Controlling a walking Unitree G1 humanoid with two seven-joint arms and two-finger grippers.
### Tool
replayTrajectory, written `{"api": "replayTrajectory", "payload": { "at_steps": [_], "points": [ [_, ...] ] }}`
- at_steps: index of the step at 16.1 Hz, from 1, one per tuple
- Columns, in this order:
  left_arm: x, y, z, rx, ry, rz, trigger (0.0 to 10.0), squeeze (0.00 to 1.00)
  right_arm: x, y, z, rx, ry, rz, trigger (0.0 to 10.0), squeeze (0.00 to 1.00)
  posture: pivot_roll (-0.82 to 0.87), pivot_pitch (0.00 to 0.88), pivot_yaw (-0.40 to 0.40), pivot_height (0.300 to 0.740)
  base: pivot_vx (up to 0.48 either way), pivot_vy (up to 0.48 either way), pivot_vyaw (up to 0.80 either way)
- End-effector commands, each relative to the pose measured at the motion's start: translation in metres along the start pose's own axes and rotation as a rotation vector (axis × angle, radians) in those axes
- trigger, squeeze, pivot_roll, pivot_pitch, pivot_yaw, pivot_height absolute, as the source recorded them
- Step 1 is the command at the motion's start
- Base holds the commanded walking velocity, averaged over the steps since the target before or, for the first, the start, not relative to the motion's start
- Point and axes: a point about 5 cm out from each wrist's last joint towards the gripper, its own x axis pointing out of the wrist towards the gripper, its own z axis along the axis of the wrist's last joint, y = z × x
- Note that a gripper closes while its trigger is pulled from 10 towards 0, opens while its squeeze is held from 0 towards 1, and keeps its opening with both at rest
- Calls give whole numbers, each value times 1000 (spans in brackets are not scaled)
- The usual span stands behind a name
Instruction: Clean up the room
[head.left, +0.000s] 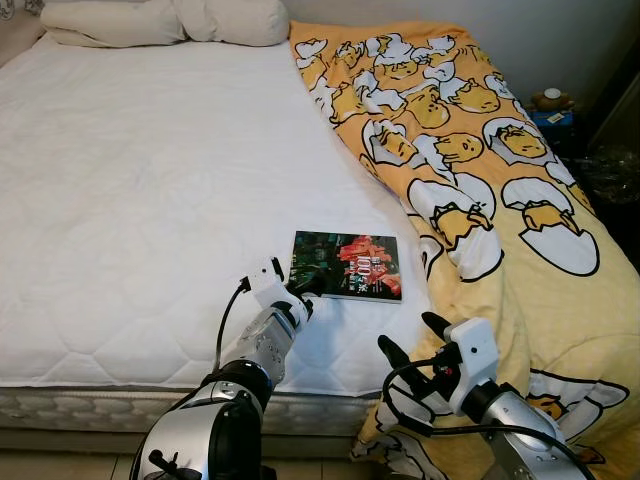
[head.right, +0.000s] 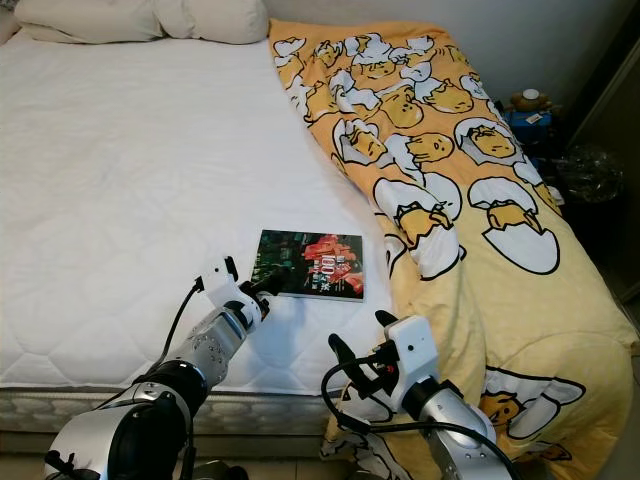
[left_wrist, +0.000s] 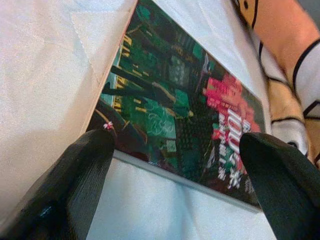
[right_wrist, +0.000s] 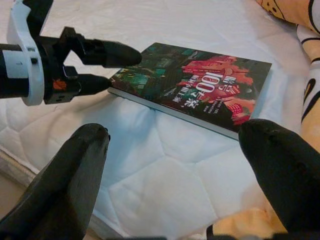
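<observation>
A book (head.left: 347, 265) lies flat on the white quilted mattress (head.left: 140, 200) of the bed, near its front edge, just beside the edge of the yellow blanket (head.left: 500, 200) printed with egg characters that covers the bed's right side. The book is a thin paperback with a dark cover: green-black imagery at its left half, a red patch with white lettering and a large "100" at its right half, and a pale page edge along the near side.

The left tool (head.left: 306, 287) sits at about 8 o'clock from the book, at the near left corner, with its fingers (right_wrist: 107, 54) parted; one is above the cover's corner and the other level with the book's edge, so the tool is released and not yet gripping.

The right tool (head.left: 408, 338) hovers at about 5 o'clock from the book, over the mattress edge beside the blanket, its two fingers (right_wrist: 280, 165) spread wide and holding nothing.

Two pale pillows (head.left: 165, 20) lie at the head of the bed, at 11 o'clock.
</observation>
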Motion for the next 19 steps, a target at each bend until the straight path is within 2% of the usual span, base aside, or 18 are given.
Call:
{"api": "replayTrajectory", "payload": {
  "at_steps": [1, 2, 3, 4, 5, 6, 7, 9, 11, 13, 14, 16, 19],
  "points": [
    [3, -14, -5, 103, 5, -18, 10000, 0, 2, 1, 1, -5, -1, 3, 10000, 161, -225, 23, 16, 736, 0, 0, 0],
    [2, -14, 1, 223, -39, -16, 10000, 0, 2, 1, 1, -7, -4, -2, 10000, 157, -225, 23, 16, 736, 0, 0, 0],
    [0, -24, 23, 538, -217, -65, 10000, 0, 2, 0, 3, -11, -16, -21, 10000, 161, -227, 25, 19, 736, 0, 0, 0],
    [-3, -32, 33, 669, -314, -105, 10000, 0, 2, -2, 3, -12, -24, -35, 10000, 161, -222, 25, 22, 736, 0, 0, 0],
    [-4, -34, 36, 695, -342, -117, 10000, 0, 2, -2, 3, -12, -24, -37, 10000, 161, -222, 25, 22, 736, 0, 0, 0],
    [-18, -34, 50, 868, -511, -147, 10000, 0, 3, -3, 3, -9, -29, -54, 10000, 161, -209, 24, 22, 736, 0, 0, 0],
    [-22, -33, 52, 903, -542, -148, 10000, 0, 3, -4, 2, -9, -30, -57, 10000, 161, -202, 23, 22, 736, 0, 0, 0],
    [-40, -27, 50, 1000, -650, -179, 10000, 0, 5, -4, 2, -6, -41, -79, 10000, 157, -190, 24, 22, 736, 0, 0, 0],
    [-55, -12, 39, 1003, -629, -209, 10000, 0, 5, -7, 2, 5, -51, -113, 10000, 161, -187, 25, 24, 736, 0, 0, 0],
    [-73, 5, 31, 997, -575, -214, 10000, 0, 3, -16, 3, 23, -72, -185, 10000, 161, -174, 25, 27, 736, 0, 0, 0],
    [-74, 3, 31, 996, -576, -218, 10000, 0, 3, -17, 3, 20, -79, -196, 10000, 161, -174, 25, 27, 736, 0, 0, 0],
    [-72, -17, 36, 996, -607, -276, 10000, 0, 7, -23, 9, 13, -117, -243, 10000, 161, -165, 19, 29, 736, 0, 0, 0],
    [-71, -25, 36, 998, -584, -304, 10000, 0, 8, -25, 13, 5, -147, -271, 10000, 161, -170, 16, 34, 736, 0, 0, 0]
  ]
}}
